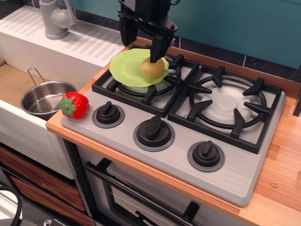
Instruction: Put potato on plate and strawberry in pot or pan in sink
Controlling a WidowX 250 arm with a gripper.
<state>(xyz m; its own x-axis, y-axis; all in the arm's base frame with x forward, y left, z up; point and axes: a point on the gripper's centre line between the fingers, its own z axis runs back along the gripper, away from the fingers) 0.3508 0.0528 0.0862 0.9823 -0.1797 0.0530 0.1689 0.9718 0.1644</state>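
Wooden counter (282, 160) carries a grey toy stove (197, 136), with the white sink (14, 89) at its nine o'clock. Inside the sink sits the steel pot (44, 98); the strawberry (74, 104) lies on the stove's left corner, just beside the pot's rim. On the left burner the green plate (127, 66) holds the potato (152, 68) toward its three o'clock edge, and the black gripper (141, 40) hangs spread above it, holding nothing.
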